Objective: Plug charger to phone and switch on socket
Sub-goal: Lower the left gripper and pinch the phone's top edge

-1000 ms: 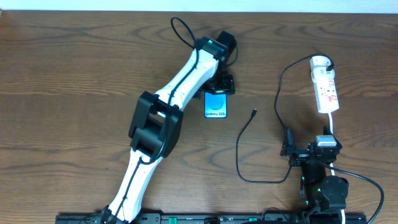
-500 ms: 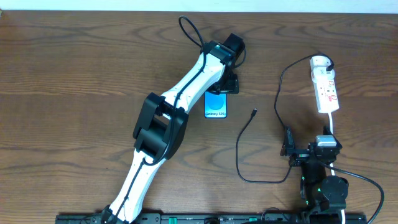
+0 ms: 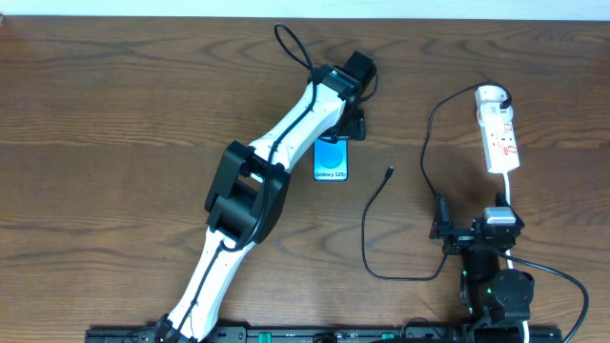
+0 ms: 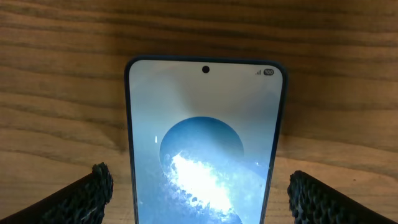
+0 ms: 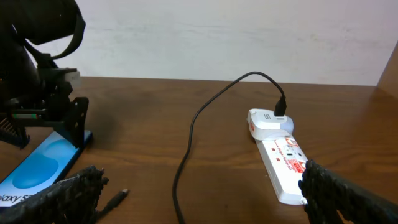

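The phone (image 3: 331, 162) lies flat on the table with its blue-and-white screen lit. In the left wrist view the phone (image 4: 205, 124) lies between my fingers with a gap on each side. My left gripper (image 3: 350, 126) (image 4: 202, 199) is open over the phone's far end. The charger (image 3: 367, 229) is a thin black cable that loops across the table, its connector tip (image 3: 390, 172) (image 5: 118, 198) lying free to the right of the phone. Its plug sits in the white socket (image 3: 499, 133) (image 5: 283, 158). My right gripper (image 3: 474, 232) (image 5: 205, 193) is open and empty, near the table's front edge.
The socket's white cord (image 3: 508, 198) runs toward my right arm. The cable loop (image 5: 193, 124) lies between my right gripper and the socket's far end. A pale wall stands beyond the table's far edge (image 5: 186, 79).
My left arm has shifted slightly right and farther back over the phone's far end. The phone, the cable and my right arm have not moved.
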Robot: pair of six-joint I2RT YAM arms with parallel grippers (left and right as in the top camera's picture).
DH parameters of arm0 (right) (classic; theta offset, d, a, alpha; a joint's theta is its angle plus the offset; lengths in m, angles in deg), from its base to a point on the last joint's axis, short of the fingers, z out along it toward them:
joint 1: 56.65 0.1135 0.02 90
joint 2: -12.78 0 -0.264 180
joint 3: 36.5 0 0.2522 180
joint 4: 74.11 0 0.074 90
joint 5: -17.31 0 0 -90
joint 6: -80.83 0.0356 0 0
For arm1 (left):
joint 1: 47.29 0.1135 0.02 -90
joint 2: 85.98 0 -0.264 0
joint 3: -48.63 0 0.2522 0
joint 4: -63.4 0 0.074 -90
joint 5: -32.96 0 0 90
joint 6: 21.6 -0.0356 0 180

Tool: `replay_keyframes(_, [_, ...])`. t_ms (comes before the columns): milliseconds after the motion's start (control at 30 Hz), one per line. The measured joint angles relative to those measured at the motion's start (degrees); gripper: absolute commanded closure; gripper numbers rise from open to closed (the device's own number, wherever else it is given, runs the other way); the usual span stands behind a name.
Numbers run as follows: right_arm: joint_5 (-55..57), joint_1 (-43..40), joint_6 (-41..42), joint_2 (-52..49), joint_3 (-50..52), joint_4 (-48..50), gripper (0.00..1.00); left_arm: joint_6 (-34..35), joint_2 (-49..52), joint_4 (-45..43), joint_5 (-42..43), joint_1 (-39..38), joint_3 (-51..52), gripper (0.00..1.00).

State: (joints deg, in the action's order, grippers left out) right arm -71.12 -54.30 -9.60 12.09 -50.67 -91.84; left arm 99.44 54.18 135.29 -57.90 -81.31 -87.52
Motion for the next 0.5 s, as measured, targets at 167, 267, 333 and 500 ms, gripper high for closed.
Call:
replay_keyframes(167, [0.0,0.0,0.0,0.0,0.0,0.0,0.01,0.0,0.0,-1.05,-0.5,0.0,1.22,0.08])
replay_keyframes(267, [0.0,0.0,0.0,0.0,0.0,0.0,0.01,0.0,0.02,-1.64,-0.59,0.0,2.38,0.08])
replay_keyframes(333, [0.0,0.0,0.0,0.0,0.0,0.0,0.01,0.0,0.02,-1.95,-0.59,-0.02,2.95,0.08])
replay_keyframes(500, [0.0,0.0,0.0,0.0,0.0,0.0,0.01,0.0,0.02,-2.97,-0.59,-0.11,3.98,0.08])
